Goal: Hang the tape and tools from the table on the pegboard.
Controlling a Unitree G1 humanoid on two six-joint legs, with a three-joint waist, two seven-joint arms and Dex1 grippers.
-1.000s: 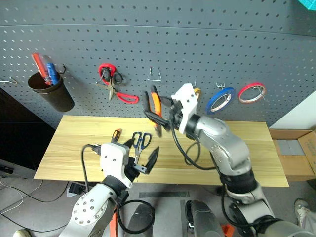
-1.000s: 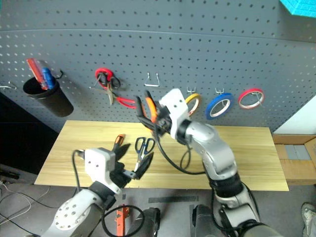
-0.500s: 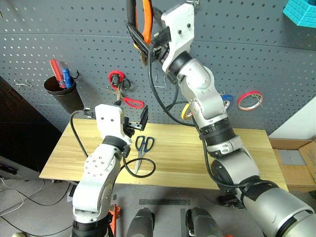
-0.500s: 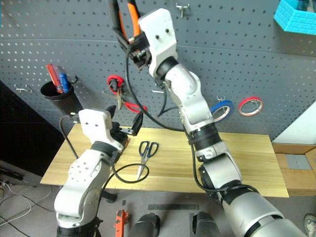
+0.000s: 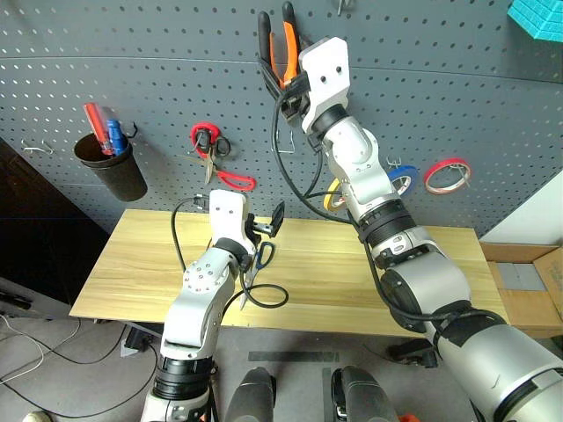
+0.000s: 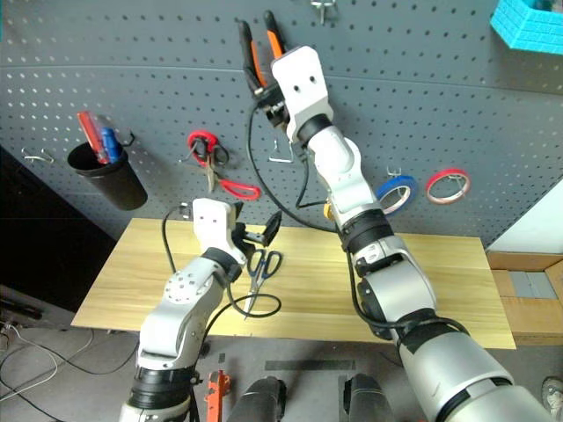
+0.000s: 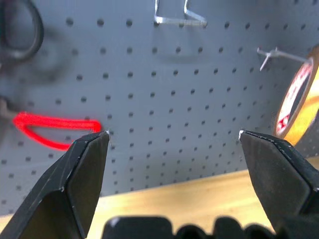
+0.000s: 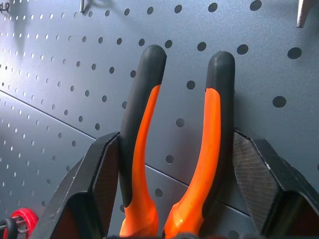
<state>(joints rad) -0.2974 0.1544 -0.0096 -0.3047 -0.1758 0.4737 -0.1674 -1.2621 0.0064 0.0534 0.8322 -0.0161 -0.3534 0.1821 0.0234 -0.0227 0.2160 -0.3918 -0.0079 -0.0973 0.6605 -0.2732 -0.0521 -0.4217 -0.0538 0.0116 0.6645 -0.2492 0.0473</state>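
My right gripper [image 8: 175, 167] is raised high against the pegboard [image 5: 158, 79] and is shut on the pliers [image 5: 278, 46]. Their orange-and-black handles [image 8: 142, 144] point up, close to the dotted panel. My left gripper [image 5: 266, 226] is open and empty, held level above the table [image 5: 123, 264] and facing the board; its fingers [image 7: 84, 169] stand wide apart. The blue-and-black scissors [image 6: 260, 265] lie on the table just under it. The yellow tape [image 7: 299, 104] hangs from a hook on the board, partly behind my right arm.
On the board hang red-handled scissors [image 5: 215, 160], a black cup [image 5: 111, 169] with red and blue tools, a blue ring [image 5: 403, 180], a red ring [image 5: 446, 174] and a bare wire hook [image 7: 179, 17]. A cardboard box [image 5: 528, 281] stands right of the table.
My right arm has lifted the pliers from in front of the board's lower part up to the board's upper part. My left gripper has moved forward over the table toward the board, still open.
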